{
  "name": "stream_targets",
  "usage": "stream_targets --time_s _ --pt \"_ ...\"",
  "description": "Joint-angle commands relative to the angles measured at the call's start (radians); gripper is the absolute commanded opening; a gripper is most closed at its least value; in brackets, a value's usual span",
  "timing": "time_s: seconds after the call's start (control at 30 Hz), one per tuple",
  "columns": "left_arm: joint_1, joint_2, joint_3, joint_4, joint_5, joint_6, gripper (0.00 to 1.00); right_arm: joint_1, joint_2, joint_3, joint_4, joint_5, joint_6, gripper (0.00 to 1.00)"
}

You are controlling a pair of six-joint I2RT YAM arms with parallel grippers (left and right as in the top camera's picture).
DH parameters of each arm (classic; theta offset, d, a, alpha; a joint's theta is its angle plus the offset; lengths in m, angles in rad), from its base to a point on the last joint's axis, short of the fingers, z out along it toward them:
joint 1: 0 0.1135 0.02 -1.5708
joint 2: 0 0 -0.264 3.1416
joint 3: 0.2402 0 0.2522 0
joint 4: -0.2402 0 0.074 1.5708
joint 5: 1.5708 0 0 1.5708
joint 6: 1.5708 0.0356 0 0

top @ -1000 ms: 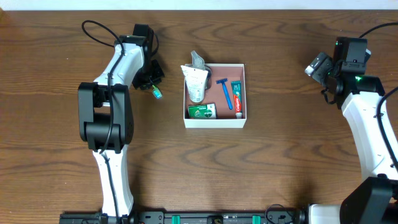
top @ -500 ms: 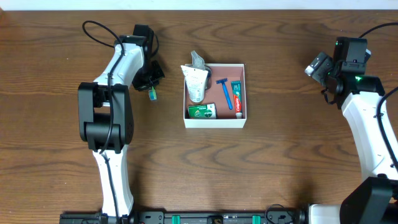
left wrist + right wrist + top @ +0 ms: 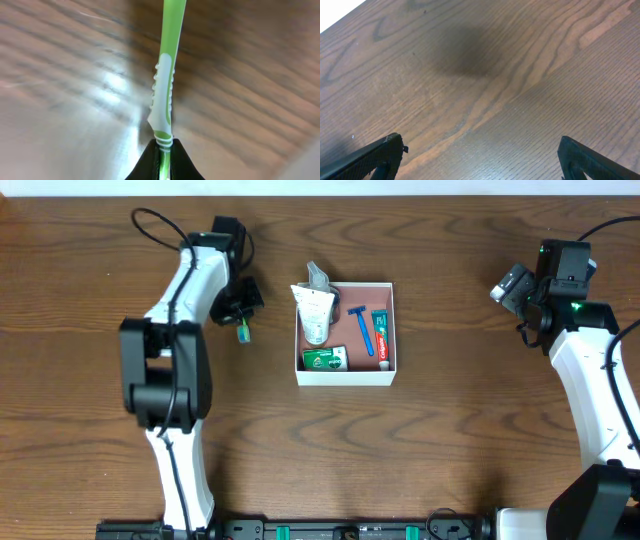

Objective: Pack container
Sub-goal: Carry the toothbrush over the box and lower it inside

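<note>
Overhead: left end effector (image 3: 240, 312) is clamped on a green toothbrush (image 3: 242, 332), with the container (image 3: 345, 377) on its right, near but not touching, sitting flat on the tabletop (image 3: 450, 440). Left wrist view confirms the grasp: black fingers (image 3: 145, 165) are pinched on the handle end, and the ribbed white-and-green grip and shaft run away from the end effector, above blurred wood. Right end effector (image 3: 482, 152) is spread wide and empty, with bare tabletop below it, well away from the container on its left. Already in the container: white pouch (image 3: 315, 312), blue razor (image 3: 358, 325), toothpaste (image 3: 380, 335) and green soap box (image 3: 325, 360), with a free strip of floor between them. Handling guess: it's light cardboard with thin walls, so it'll skid if nudged and dent under a hard pinch. If it needs steadying, pinch mid-span on a side wall, gently. The toothbrush is light and stiff but may pivot when held by its end. Versus a second ago, the left elbow has swung outward and the toothbrush sits slightly farther from the container, hanging closer to vertical. The right arm and the container contents are unchanged.
</note>
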Motion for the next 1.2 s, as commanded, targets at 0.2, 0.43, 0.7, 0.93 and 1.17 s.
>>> stream_targets --time_s 0.2,0.43,0.7,0.93,1.17 --pt "-0.020 -0.415 0.027 -0.080 -0.018 0.051 0.05 -0.009 0.005 0.003 -0.001 0.003 -0.013 0.99" --pt "-0.157 -0.618 0.027 -0.086 -0.011 0.033 0.06 -0.009 0.005 0.003 -0.001 0.003 -0.013 0.99" --pt "-0.367 -0.683 0.027 -0.082 -0.011 -0.095 0.06 -0.009 0.005 0.003 -0.001 0.003 -0.013 0.99" --pt "-0.517 -0.632 0.024 -0.017 -0.027 -0.140 0.06 -0.009 0.005 0.003 -0.001 0.003 -0.013 0.99" --pt "-0.618 -0.490 0.023 0.028 -0.030 -0.206 0.06 -0.009 0.005 0.003 -0.001 0.003 -0.013 0.99"
